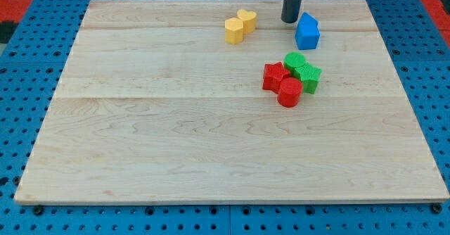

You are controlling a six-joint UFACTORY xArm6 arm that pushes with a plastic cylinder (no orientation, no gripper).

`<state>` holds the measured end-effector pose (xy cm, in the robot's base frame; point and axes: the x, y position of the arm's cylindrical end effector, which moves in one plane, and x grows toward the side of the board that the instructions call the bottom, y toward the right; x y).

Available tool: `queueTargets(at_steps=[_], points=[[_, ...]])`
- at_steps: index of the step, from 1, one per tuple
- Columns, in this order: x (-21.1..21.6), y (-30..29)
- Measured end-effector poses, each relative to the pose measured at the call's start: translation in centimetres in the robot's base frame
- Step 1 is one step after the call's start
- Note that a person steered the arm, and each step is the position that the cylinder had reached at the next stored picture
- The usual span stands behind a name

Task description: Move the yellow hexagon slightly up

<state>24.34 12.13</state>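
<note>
Near the view's top, my tip [290,20] holds nothing, just beside the blue block [307,32], right of the yellow hexagon [234,30].

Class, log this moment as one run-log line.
tip: top, left of blue block | yellow hexagon: untouched, touching yellow heart

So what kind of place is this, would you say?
Probably a robotics lab bench: a wooden board on a blue perforated table, small coloured blocks like the yellow hexagon, and my tip beside the blue block.

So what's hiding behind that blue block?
Just past the blue block, toward the view's top left, stands my tip, close beside it. Any board the block covers can't be seen.
</note>
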Motion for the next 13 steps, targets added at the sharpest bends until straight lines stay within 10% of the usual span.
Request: queueTargets(at_steps=[13], points=[[0.1,-11.0]])
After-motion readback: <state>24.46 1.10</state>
